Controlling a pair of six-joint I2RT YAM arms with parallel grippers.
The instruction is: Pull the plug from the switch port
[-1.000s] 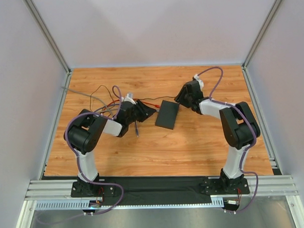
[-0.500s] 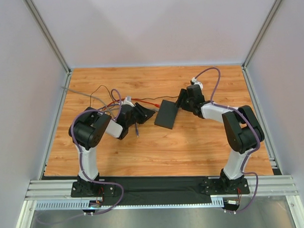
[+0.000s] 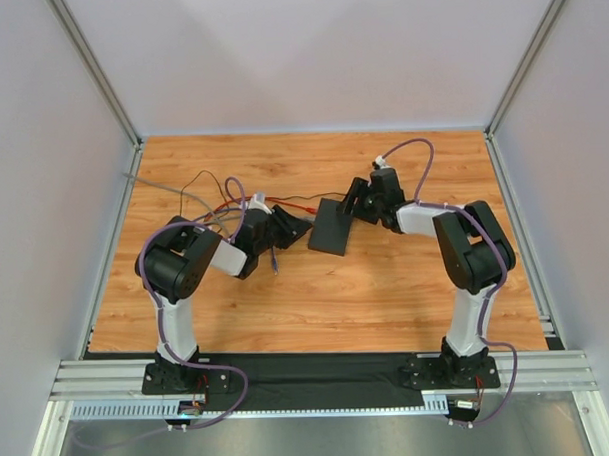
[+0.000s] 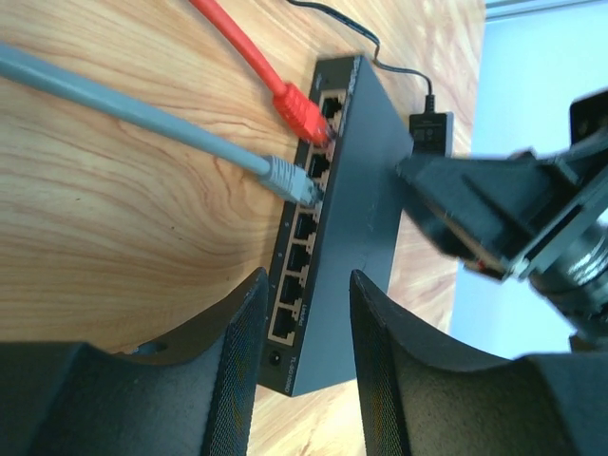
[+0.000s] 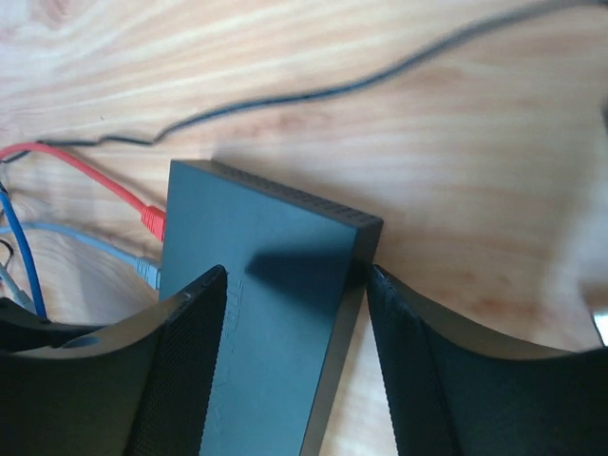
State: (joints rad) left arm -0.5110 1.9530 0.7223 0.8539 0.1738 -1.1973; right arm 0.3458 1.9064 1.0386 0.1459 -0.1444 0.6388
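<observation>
**Top view.** The switch (image 3: 333, 229), a flat matte-black box, lies slightly askew near the middle of the wooden bench (image 3: 387, 295), between the 2 tools. Its port edge faces left. The left tool (image 3: 296, 226) sits just left of the switch. The right tool (image 3: 352, 204) is at its far right corner.

**Left wrist view.** A row of ports (image 4: 290, 290) runs along the switch's edge. A red plug (image 4: 302, 112) on a red cable (image 4: 237, 43) is seated at the far end of the row. A grey plug (image 4: 285, 178) on a grey cable (image 4: 114, 100) is seated a little nearer. The ports nearest the left tool are empty. A small black connector (image 4: 429, 133) sits beyond the opposite edge. The left tool's jaws stand apart and hold nothing, with the switch's near end showing between them.

**Right wrist view.** The right tool's jaws stand apart astride the switch's corner. One finger (image 5: 180, 361) overlaps the top face and the other lies just beside the side edge; contact cannot be told. A thin black cable (image 5: 313, 93) crosses the bench beyond the switch, and a blue cable (image 5: 27, 256) lies to its left. No print on the switch is sharp enough to read.
</observation>
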